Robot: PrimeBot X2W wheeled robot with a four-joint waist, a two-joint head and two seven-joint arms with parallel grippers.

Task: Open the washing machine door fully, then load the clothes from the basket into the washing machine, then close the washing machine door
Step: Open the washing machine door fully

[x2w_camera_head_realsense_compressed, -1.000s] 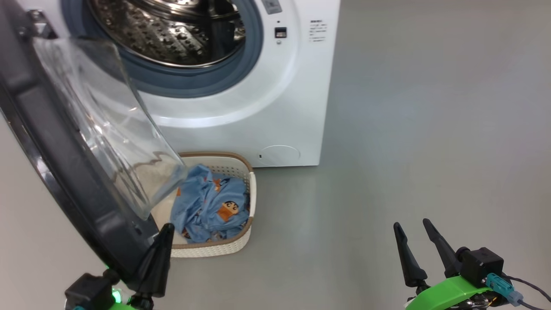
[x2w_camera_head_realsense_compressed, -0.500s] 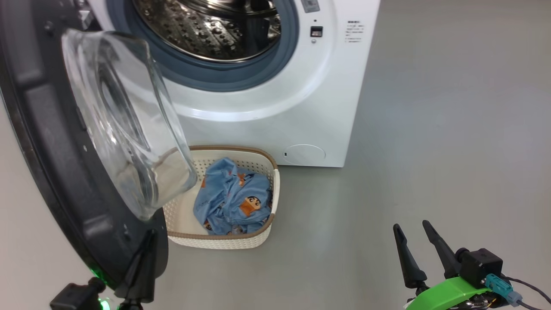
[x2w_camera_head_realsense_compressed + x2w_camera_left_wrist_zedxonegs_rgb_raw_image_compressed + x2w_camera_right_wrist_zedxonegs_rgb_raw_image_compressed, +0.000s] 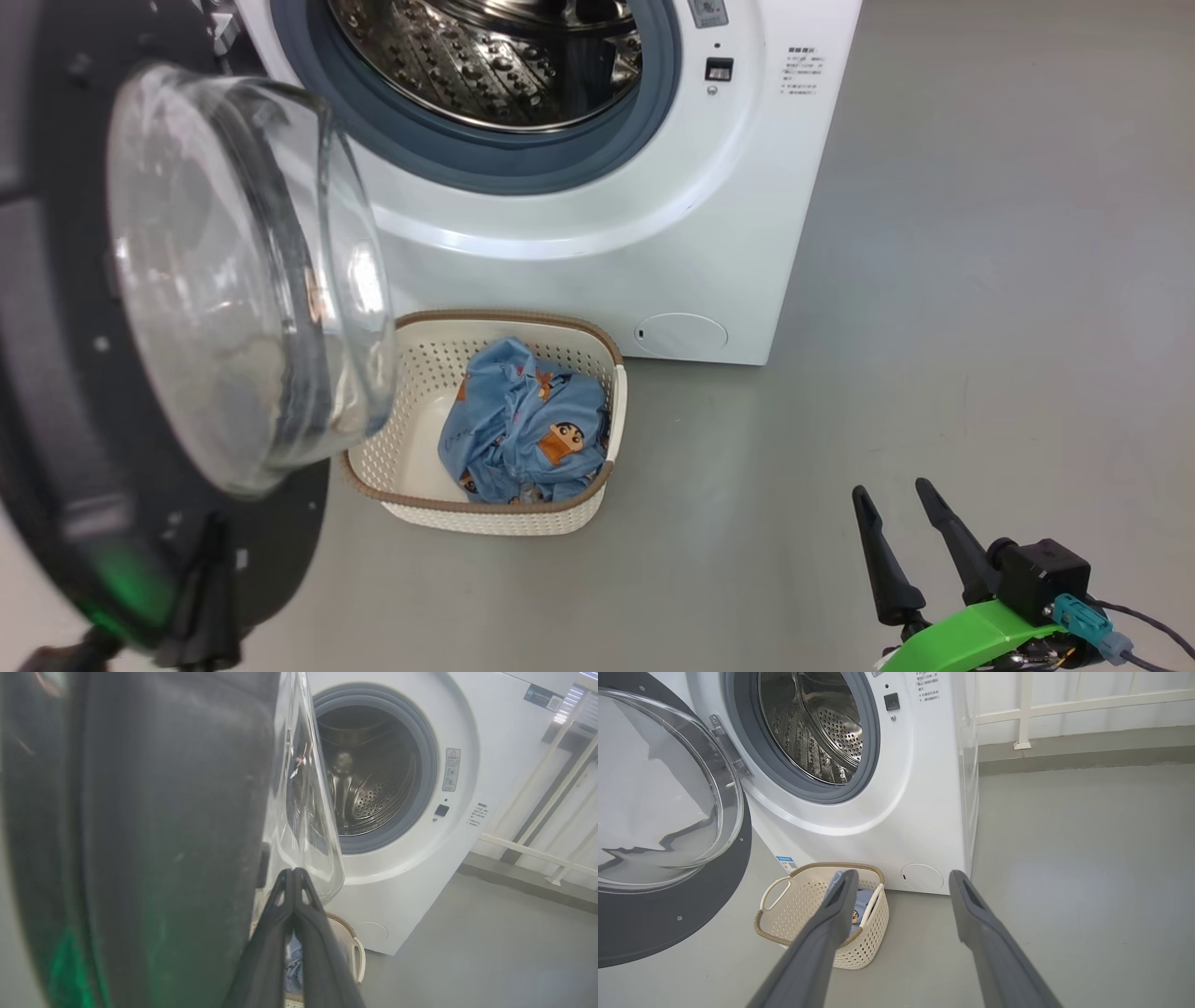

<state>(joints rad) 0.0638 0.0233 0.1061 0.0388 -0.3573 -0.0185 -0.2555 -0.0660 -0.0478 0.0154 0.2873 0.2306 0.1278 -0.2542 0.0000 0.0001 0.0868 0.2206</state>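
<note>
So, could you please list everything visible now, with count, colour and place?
big white front-loading washing machine: one, white with steel drum, centre back.
large round glossy black door with clear glass window: one, black, open, left of the machine.
small cream perforated plastic basket: one, cream with brown rim, before the machine.
light blue printed fabric clothes: one heap, blue with orange-brown patches, inside the basket.
smooth grey floor: one, grey, all around.
white railing: one, white, right of the machine.
left gripper: one, dark, shut, beside the door's lower edge.
right gripper: one, dark on green mount, open, above the floor.
</note>
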